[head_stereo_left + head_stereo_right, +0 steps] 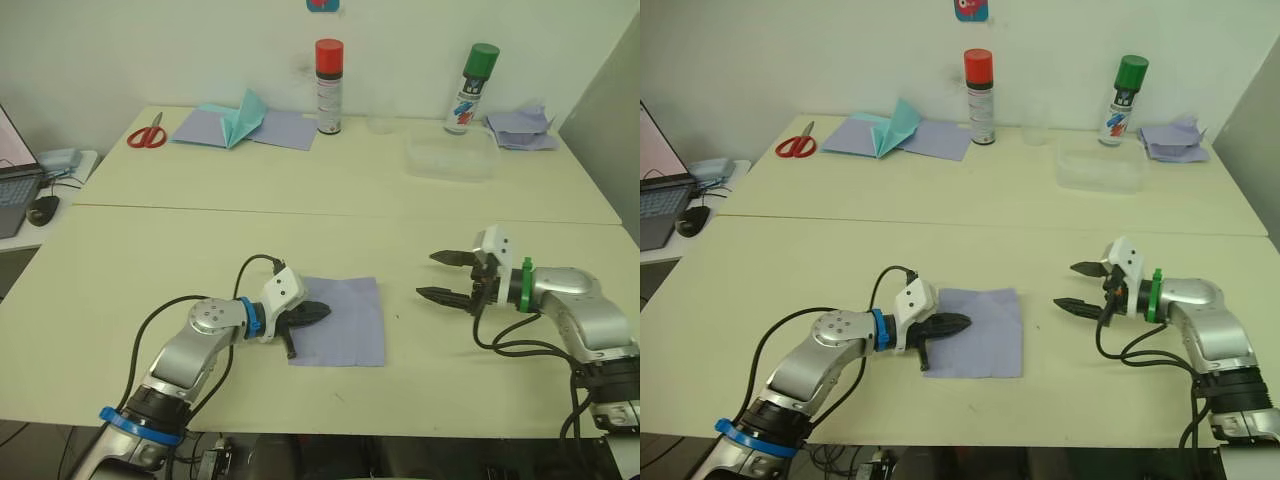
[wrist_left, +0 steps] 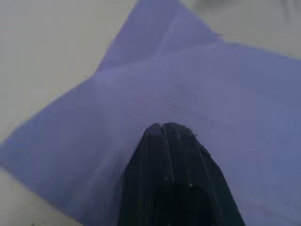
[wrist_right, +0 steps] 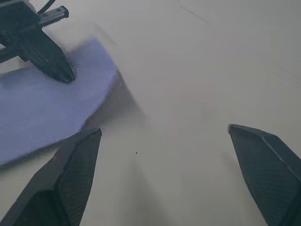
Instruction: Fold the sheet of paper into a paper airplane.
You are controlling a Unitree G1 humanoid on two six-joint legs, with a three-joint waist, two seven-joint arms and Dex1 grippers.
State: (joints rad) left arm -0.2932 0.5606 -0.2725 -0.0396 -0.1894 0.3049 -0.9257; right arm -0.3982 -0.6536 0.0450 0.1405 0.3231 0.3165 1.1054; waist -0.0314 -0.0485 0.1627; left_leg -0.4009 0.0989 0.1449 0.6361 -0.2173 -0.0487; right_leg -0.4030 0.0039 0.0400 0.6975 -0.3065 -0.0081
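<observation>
The thin pale lavender-blue sheet of paper (image 1: 342, 320) lies flat on the pale yellow desk (image 1: 330, 215), faintly creased. The left gripper (image 1: 318, 311) has its fingers closed together, tips pressed down on the sheet well inside its edges, holding nothing between them. The right gripper (image 1: 436, 276) hovers beside the sheet's right edge, apart from it, fingers spread wide and empty.

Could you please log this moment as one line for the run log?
left hand: shut, tip pressing on sheet of paper | right hand: open, apart from paper, over table | paper: flat, not yet an airplane
</observation>
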